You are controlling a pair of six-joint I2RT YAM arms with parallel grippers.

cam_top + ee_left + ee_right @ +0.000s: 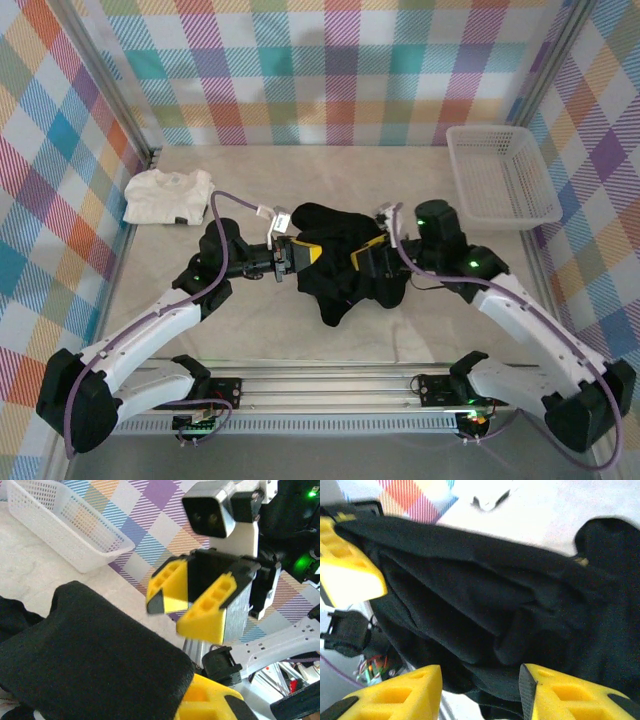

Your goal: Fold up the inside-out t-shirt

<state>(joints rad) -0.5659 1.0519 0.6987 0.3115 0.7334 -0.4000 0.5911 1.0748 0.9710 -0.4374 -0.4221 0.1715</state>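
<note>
Two arms stretch in from the bottom of the overhead view and meet over the middle of the table [250,330]. There the inside-out t-shirt [338,275] hangs from the left gripper, a bunched black shape at frame centre.

The left gripper [308,256] sits at the shirt's left side. Its jaws look pressed together on a fold of the black cloth, which hides one finger in its own camera. I take that as a pinch that holds the shirt up.

The right gripper [172,614] faces it from the right with its jaws about half open and closing on the cloth. My guess is that it is lined up for a second hold so the shirt can be pulled flat.

Farther back, at upper left, sits a folded white t-shirt [168,196], well apart from the work. At upper right is an empty white basket [490,128].

The count is two grippers, one black shirt, one white shirt and one basket.
</note>
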